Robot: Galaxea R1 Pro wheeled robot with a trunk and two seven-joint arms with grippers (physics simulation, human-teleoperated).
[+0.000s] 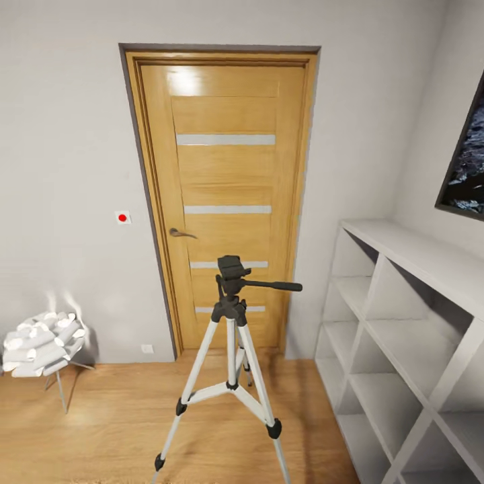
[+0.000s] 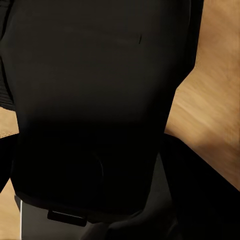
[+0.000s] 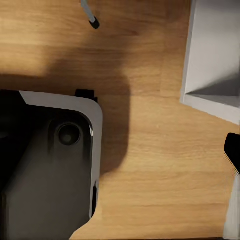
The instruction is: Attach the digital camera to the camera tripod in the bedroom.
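Silver-white legs with black joints carry the camera tripod (image 1: 230,349), which stands upright on the light wood plank floor (image 1: 114,430) in the middle of the head view, its black head at the top and the long black pan bar (image 1: 272,286) reaching out level toward the white shelf unit (image 1: 403,336). Just behind it is the oak door (image 1: 225,195) with frosted stripes and a metal handle (image 1: 180,233), closed in its grey frame. On the pale grey wall beside the door sits a small white switch with a red dot (image 1: 122,217), and lower down, on the floor, a white ruffled lamp (image 1: 42,344) on thin legs. A dark framed picture (image 1: 467,168) hangs above the shelves. In the right wrist view one black-tipped tripod foot (image 3: 93,21) rests on the planks, near a corner of the shelf unit (image 3: 215,55) and the robot's dark, grey-edged base (image 3: 50,160). The left wrist view looks onto dark robot body (image 2: 95,100) over the floor. Neither gripper's fingers can be made out, so their opening and any hold cannot be told.
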